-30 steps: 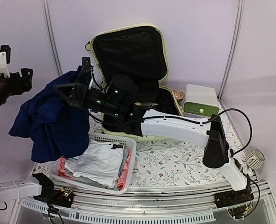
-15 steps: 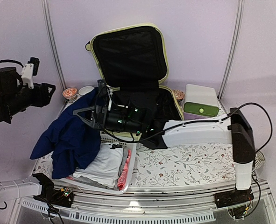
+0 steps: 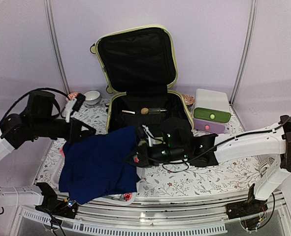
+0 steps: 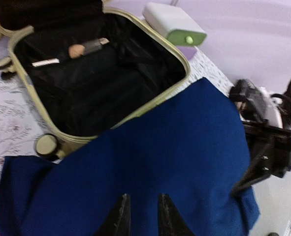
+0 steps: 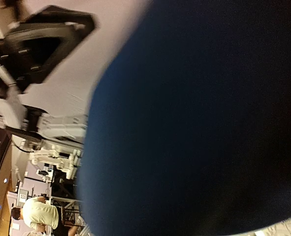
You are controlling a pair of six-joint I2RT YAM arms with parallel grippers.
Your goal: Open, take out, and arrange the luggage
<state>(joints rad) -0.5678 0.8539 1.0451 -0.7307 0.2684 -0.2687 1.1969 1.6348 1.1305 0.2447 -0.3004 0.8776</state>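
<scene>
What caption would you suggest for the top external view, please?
The right pincer, shut on a navy garment spread before the open luggage.

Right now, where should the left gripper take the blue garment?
I'd take the blue garment by its left edge, opposite the right gripper shut on the right edge. Bring the left gripper in from the left, low: the cloth lies slack and spread, so only a free hem is thin enough to pinch.
</scene>
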